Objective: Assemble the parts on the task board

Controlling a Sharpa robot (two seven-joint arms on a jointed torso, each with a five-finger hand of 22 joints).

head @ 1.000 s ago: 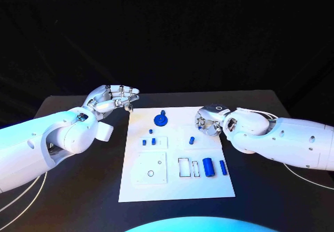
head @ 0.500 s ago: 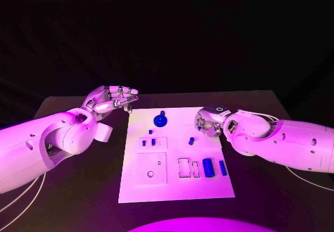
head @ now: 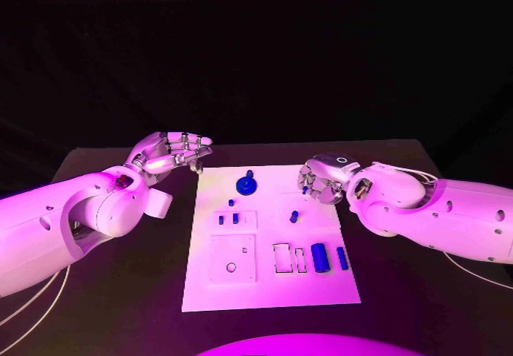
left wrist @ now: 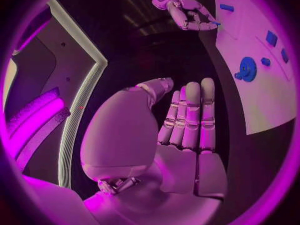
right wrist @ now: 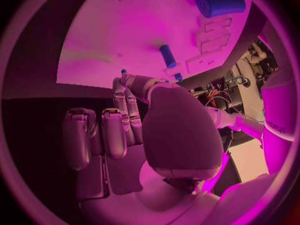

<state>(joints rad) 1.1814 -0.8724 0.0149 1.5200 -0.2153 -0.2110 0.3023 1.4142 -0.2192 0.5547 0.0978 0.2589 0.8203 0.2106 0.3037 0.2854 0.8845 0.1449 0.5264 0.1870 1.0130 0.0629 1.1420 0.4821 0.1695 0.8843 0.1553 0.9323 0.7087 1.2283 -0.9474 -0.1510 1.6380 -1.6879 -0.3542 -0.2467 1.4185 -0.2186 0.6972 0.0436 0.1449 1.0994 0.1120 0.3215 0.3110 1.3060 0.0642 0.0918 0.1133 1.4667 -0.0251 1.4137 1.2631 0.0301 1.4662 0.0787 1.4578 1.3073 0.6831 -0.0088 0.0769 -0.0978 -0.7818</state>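
Observation:
The white task board lies mid-table. On it are a blue gear, a blue peg, a thick blue cylinder and several smaller blue pieces. My right hand hovers over the board's far right edge, fingers curled in; a small blue piece shows at its fingertips, pinched as far as I can tell. The left wrist view shows that hand with a blue tip too. My left hand hangs off the board's far left corner, holding nothing, with fingers straight and thumb apart.
A white inset plate with holes sits on the board's near left. Two rectangular slots lie beside the thick cylinder. Bare black table lies on both sides of the board.
My right hand has drifted slightly up and away from me over the board's far right edge. The left hand and the parts on the board have not moved.

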